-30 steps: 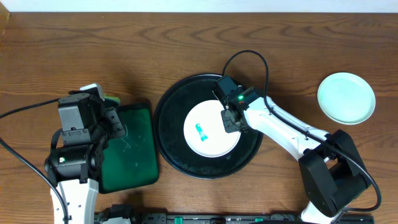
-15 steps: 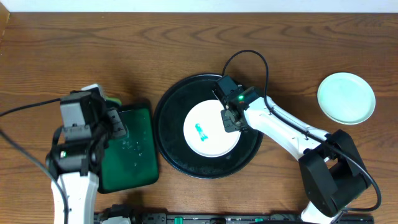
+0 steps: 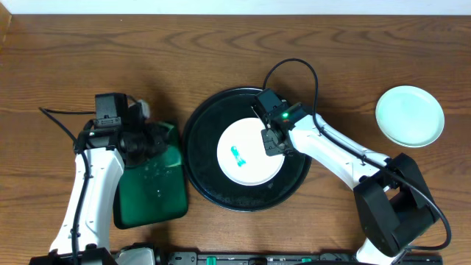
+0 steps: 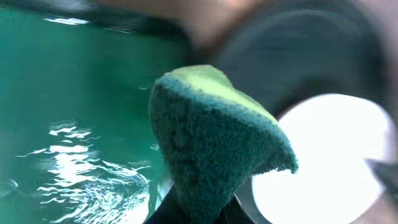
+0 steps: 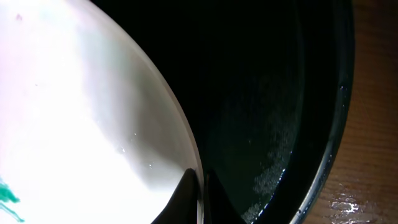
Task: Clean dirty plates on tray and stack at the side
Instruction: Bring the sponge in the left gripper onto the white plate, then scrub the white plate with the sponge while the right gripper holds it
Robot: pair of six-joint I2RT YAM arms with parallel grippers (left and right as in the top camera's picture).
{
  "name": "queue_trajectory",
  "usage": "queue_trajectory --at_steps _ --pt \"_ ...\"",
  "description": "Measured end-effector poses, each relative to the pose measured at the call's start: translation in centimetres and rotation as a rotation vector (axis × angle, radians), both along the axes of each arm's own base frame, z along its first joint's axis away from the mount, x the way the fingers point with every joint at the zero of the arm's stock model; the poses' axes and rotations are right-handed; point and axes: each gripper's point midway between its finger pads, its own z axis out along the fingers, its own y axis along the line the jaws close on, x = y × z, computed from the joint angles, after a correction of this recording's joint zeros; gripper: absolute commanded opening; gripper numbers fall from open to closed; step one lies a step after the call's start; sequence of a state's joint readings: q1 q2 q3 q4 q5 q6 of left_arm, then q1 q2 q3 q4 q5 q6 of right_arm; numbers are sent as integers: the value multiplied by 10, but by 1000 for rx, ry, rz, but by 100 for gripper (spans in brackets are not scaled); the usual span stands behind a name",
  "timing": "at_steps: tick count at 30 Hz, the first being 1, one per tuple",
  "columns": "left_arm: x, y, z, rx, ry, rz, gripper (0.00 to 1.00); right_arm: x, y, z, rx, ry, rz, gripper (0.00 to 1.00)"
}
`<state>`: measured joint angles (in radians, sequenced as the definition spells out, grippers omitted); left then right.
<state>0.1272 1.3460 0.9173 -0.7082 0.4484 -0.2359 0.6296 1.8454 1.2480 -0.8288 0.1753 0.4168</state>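
A white plate [image 3: 250, 156] with a teal smear [image 3: 237, 155] lies in the round black tray [image 3: 200, 143]. My right gripper [image 3: 271, 143] is shut on this plate's right rim; in the right wrist view the fingers [image 5: 186, 199] pinch the plate [image 5: 74, 118] edge above the tray [image 5: 267, 93] floor. My left gripper [image 3: 151, 135] is shut on a green sponge [image 4: 205, 143] and holds it over the right end of the small green tray [image 3: 151, 188], near the black tray's left rim. A clean pale-mint plate [image 3: 410, 115] sits at the far right.
The green rectangular tray [image 4: 56, 99] holds shiny water. The right arm's black cable [image 3: 291, 66] arcs above the black tray. Wet drops lie on the black tray floor [image 5: 273, 168]. A black rail runs along the table's front edge [image 3: 243, 258].
My left arm has swung down and to the right, carrying the sponge toward the black tray. The right gripper and the plate have not moved.
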Motion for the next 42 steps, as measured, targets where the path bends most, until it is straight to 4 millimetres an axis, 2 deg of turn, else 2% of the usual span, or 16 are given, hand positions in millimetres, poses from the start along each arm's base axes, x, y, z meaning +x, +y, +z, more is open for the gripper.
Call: queue_trajectory --at_steps 6,11,16,21,26,30,35,42 --pt "-2 -44 18 -221 -15 -79 7 1 1 0 3 -4 0 1" --pt "-8 -83 18 -285 7 -187 7 3 2 1 9 -12 0 1" --pt "-1 -128 -2 -323 38 -286 8 4 4 1 16 -14 1 1" --pt "8 -169 -32 -356 73 -333 7 3 5 0 26 -9 3 1" --pt "23 -210 -51 -437 48 -364 7 2 6 0 32 -6 4 1" --pt "19 -237 -69 -490 98 -367 7 2 7 0 34 -3 4 1" --pt "3 -252 -93 -512 220 -330 7 -1 5 -3 36 14 1 1" --pt "-5 -242 -97 -486 325 -277 7 -5 5 -4 38 31 2 1"
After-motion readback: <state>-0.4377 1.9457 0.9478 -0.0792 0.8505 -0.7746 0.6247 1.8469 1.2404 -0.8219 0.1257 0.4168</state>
